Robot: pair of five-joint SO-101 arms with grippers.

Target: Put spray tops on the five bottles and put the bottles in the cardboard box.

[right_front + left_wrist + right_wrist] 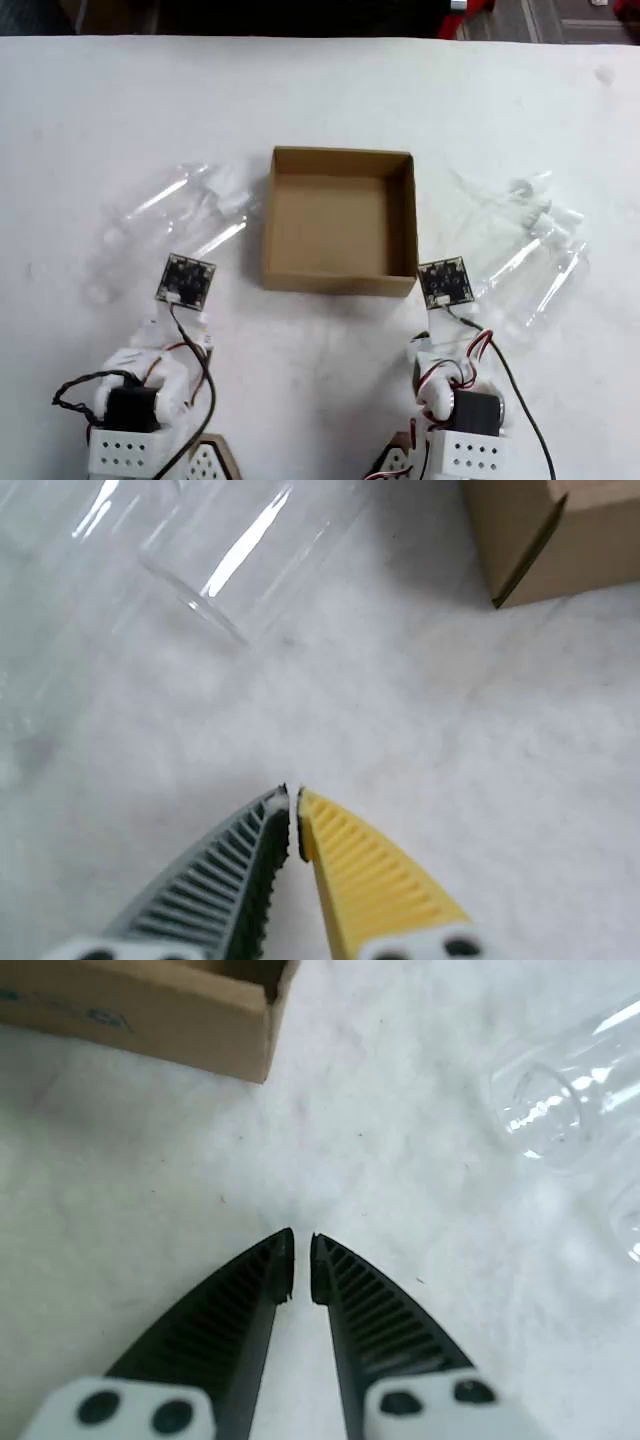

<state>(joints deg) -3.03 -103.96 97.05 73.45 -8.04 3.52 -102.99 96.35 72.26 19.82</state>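
Note:
An open cardboard box (340,220) stands empty at the table's middle. Clear plastic bottles (175,215) lie to its left, and more clear bottles (535,265) with white spray tops (530,200) lie to its right. My left gripper (294,802) is shut with nothing in it, hovering over bare table near a bottle's base (215,570); the box corner (540,540) lies beyond. My right gripper (301,1255) is shut and empty too, between the box corner (215,1030) and a bottle's base. Both arms sit folded at the near edge.
The white table (330,340) has free room in front of the box and between the two arms. Dark floor and a red object show past the far edge.

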